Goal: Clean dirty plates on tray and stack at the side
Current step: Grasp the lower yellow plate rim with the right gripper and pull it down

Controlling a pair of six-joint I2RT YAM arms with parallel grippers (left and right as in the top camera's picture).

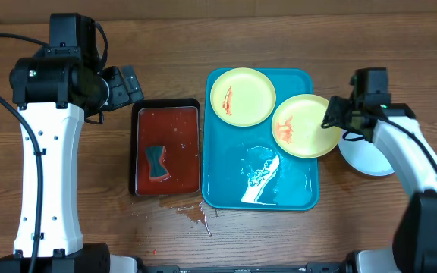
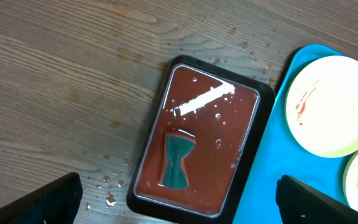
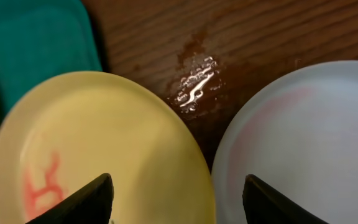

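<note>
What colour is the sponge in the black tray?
The sponge is dark teal; the left wrist view shows it best.

Robotics lab bench: white-and-black left arm [image 1: 48, 163], right arm [image 1: 408, 148], both at bare wood-grain table [image 1: 89, 227].

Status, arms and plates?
Left gripper open, near black tray. Right gripper open over right yellow plate; it and left yellow plate smeared, on turquoise tray. Blue plate off-tray, right. Nothing blocking.
</note>
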